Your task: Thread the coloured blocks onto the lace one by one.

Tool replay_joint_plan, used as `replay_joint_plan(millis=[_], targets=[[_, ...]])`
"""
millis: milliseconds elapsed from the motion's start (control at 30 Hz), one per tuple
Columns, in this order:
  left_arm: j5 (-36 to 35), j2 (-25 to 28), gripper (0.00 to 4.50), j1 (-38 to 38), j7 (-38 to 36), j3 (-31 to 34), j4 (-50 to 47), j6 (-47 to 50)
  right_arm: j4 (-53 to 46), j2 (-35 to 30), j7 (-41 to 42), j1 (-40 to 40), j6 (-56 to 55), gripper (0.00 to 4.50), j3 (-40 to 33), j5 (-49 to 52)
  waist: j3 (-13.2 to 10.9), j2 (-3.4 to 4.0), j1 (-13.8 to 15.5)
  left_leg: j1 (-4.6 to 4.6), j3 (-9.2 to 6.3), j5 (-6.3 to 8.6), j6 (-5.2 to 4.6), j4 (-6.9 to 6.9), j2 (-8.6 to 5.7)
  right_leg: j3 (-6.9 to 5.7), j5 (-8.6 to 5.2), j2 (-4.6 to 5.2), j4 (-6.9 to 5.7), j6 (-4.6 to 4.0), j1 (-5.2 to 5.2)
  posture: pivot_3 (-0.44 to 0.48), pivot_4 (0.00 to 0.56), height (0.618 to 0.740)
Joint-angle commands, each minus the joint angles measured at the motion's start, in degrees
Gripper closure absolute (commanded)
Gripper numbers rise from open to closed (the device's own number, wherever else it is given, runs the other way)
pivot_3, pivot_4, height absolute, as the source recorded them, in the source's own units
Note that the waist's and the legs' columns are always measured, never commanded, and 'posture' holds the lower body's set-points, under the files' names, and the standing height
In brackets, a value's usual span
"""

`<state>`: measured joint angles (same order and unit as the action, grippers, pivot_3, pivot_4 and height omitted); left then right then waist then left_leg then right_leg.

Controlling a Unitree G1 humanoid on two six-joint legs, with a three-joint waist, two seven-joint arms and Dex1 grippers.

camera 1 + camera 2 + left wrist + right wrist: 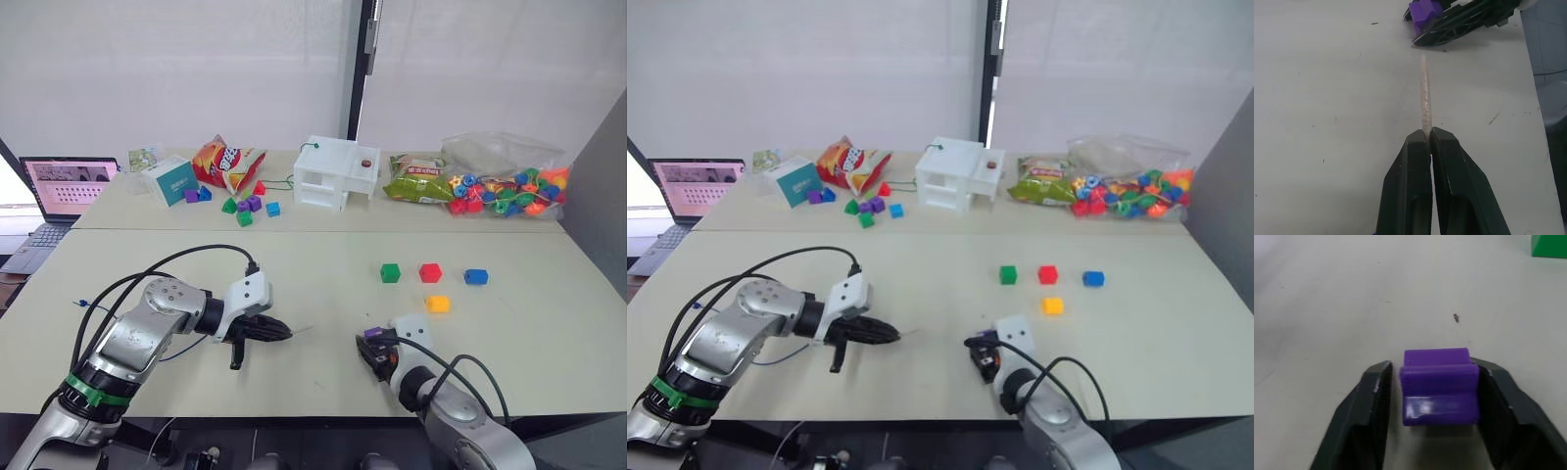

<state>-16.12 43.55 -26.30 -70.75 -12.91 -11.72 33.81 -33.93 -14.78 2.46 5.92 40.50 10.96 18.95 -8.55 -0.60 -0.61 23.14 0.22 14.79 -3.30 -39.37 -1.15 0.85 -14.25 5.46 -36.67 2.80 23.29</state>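
My left gripper point(285, 333) is shut on the lace's pale stiff tip point(1424, 98), which points across the table at my right gripper point(373, 345). The dark blue lace point(86, 304) trails back to the left under the arm. The right gripper is opening around the purple block point(1439, 384), its fingertips just above the table, a short gap from the lace tip. The purple block point(1424, 11) also appears in the left wrist view. Green point(391, 272), red point(430, 272), blue point(476, 276) and yellow point(437, 304) blocks lie loose on the table beyond the right gripper.
At the far side stand a white toy house point(333, 172), a clear bag of beads point(505, 186), snack bags point(227, 162), a teal box point(171, 180) and mixed small blocks point(245, 206). A laptop point(64, 186) sits at the far left.
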Motion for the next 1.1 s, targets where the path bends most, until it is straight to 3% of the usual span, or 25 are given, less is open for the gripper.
replay_joint_plan(millis=[33,100,267,333,433,533,733,1000,1100], targets=[[-1.5,0.8,4.5,0.6,0.1,0.8,-2.7,0.5,-4.2,-0.8,2.2,0.3,1.2,0.53,-3.2,1.9,0.0,0.0,0.1,0.01,0.0,0.0,0.0,0.0,0.0,0.0,0.0,0.01,0.0,0.0,0.0,0.0,0.15,0.74],[-1.7,1.0,4.5,1.3,0.3,1.1,-3.3,0.9,-7.6,-4.0,6.2,-0.6,3.4,0.05,-5.9,4.8,0.0,0.0,0.2,0.04,0.0,0.0,0.0,0.0,-0.02,-0.01,0.0,0.03,0.0,0.0,0.02,0.0,0.15,0.74],[-2.0,1.4,4.5,2.2,0.7,1.1,-3.8,0.8,-9.4,-14.3,18.2,-4.4,6.9,0.05,-11.6,12.2,0.0,-0.02,0.1,0.03,-0.02,0.0,0.0,0.0,0.0,-0.02,0.0,0.01,0.01,0.0,0.01,0.0,0.15,0.74],[-2.0,1.5,4.5,2.8,0.9,0.9,-4.2,0.5,-4.7,-21.7,30.3,-8.1,4.3,0.05,-12.8,14.7,0.0,-0.02,0.0,0.02,-0.02,0.0,0.0,0.0,0.0,-0.03,0.0,0.01,0.02,0.0,-0.02,0.0,0.15,0.74],[-1.9,1.5,4.5,2.9,0.8,0.7,-4.3,0.2,1.6,-27.4,41.0,-12.3,0.3,0.05,-11.6,15.5,-0.1,-0.1,0.1,-0.01,-0.02,0.0,-0.01,0.0,0.02,-0.06,0.0,-0.01,0.13,0.0,-0.11,0.0,0.15,0.74],[-1.8,1.9,4.5,3.3,0.7,0.7,-4.8,0.0,13.3,-32.5,54.4,-20.7,-8.3,0.05,-3.9,8.3,-0.1,-0.11,0.0,0.0,0.0,0.0,-0.01,0.01,0.05,-0.05,-0.01,-0.05,0.17,-0.01,-0.1,0.0,0.15,0.74],[-2.1,2.9,4.5,4.9,0.9,0.8,-7.3,0.4,33.0,-31.9,68.5,-33.1,-25.8,0.05,6.5,-3.6,-0.2,-0.13,0.0,0.05,0.03,0.0,-0.01,0.01,0.05,-0.05,-0.01,-0.04,0.15,-0.02,-0.02,0.0,0.15,0.74],[-3.0,3.2,4.5,6.0,2.2,1.1,-9.9,1.8,47.1,-29.2,78.4,-39.2,-36.5,0.05,8.7,-8.2,-0.2,-0.14,0.6,0.1,0.04,0.0,-0.01,0.01,0.0,-0.04,0.0,0.09,0.13,-0.01,0.0,0.0,0.15,0.74],[-3.0,3.2,4.5,5.9,2.4,0.5,-10.5,1.9,48.7,-28.0,79.2,-39.3,-38.2,0.81,8.0,-8.4,-0.2,-0.14,0.5,0.07,0.04,0.01,0.0,0.01,0.01,-0.04,0.01,0.09,0.08,-0.02,0.0,0.0,0.15,0.74]])
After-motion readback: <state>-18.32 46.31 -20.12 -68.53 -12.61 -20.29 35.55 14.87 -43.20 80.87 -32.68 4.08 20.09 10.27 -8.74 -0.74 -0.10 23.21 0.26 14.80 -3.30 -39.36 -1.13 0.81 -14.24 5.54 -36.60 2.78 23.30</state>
